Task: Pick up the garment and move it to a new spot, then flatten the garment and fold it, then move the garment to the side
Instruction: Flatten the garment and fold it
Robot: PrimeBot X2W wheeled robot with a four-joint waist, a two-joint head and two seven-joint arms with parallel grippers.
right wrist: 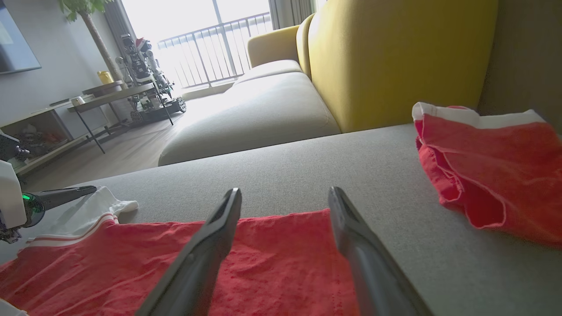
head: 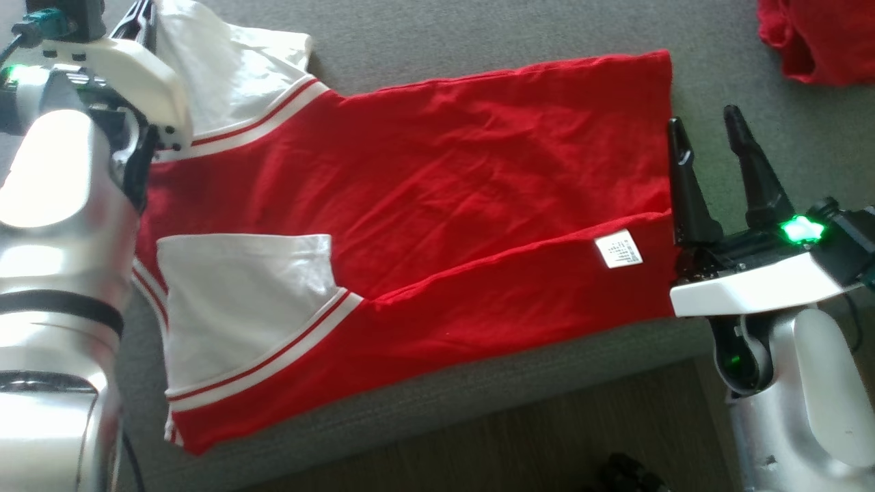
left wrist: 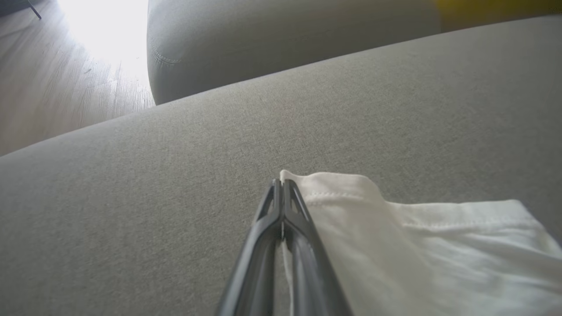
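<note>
On the grey sofa seat (head: pixel 478 34), we find the garment (head: pixel 437 171) spread flat with one sleeve pinched.

We see the garment, red with white sleeves, lying across the seat with its collar end toward the robot's left and its hem toward the right. The near sleeve (head: pixel 246 301) lies folded over the red body, and a white label (head: pixel 618 248) shows close to the hem. The left gripper (left wrist: pixel 282 184) has its jaws pressed together on the edge of the far sleeve (left wrist: pixel 417 245), pinching the white fabric. The right gripper (head: pixel 704 117) sits just beside the hem with its jaws spread wide. A second red garment (head: pixel 820 41) lies well apart, at the far right of the seat.
</note>
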